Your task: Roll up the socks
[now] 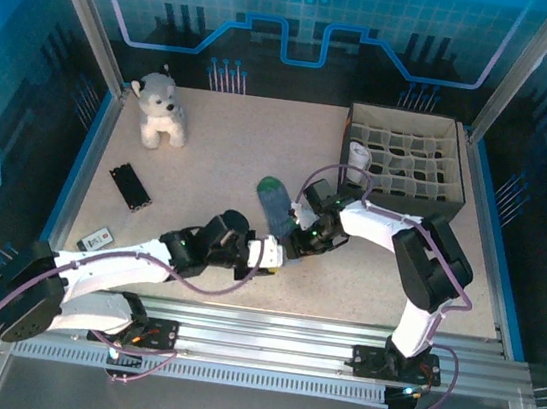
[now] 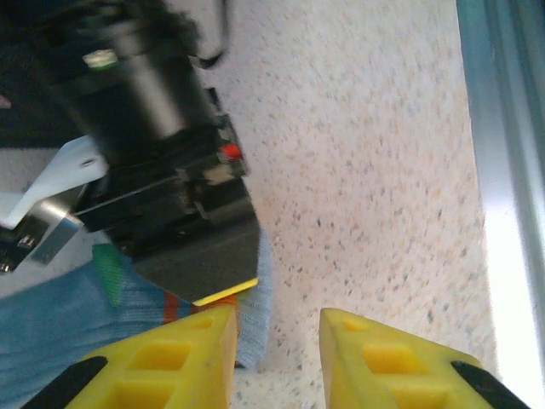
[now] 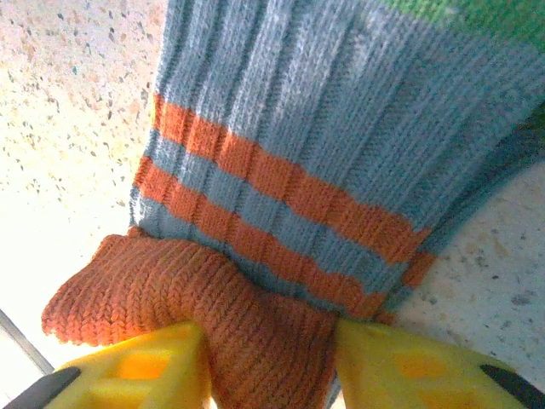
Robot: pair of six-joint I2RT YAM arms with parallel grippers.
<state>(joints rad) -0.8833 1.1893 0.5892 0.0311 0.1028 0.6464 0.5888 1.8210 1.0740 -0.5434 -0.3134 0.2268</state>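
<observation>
Item: teal sock (image 1: 273, 205), knitted, to be rolled. Location: middle of the table (image 1: 209, 156), lying flat, just ahead of both pincers. Lie: long axis runs front to back with a slight slant, toe end toward the far side and a little left, orange cuff (image 3: 170, 290) at the near end toward the arm bases. Markings: grey-blue ribbing, two orange stripes above the cuff, green further along. Handling, as judged: light, soft and limp, with no stiffness of its own; the ribbed knit gives purchase and is not slippery; not fragile, but likely to slump and unroll unless kept pinched. Best hold: the bunched cuff edge, where the fabric is thickest, rolling from there toward the toe. Right pincer (image 3: 268, 362): closed on the orange cuff, fabric gathered between its yellow fingers. Left pincer (image 2: 277, 341): jaws parted, bare table between them, holding nothing, sock edge just beside one finger. Second item: white sock (image 1: 358, 159), seemingly propped at the left wall of the divided box (image 1: 455, 163), well apart from the teal one; too small to confirm.
</observation>
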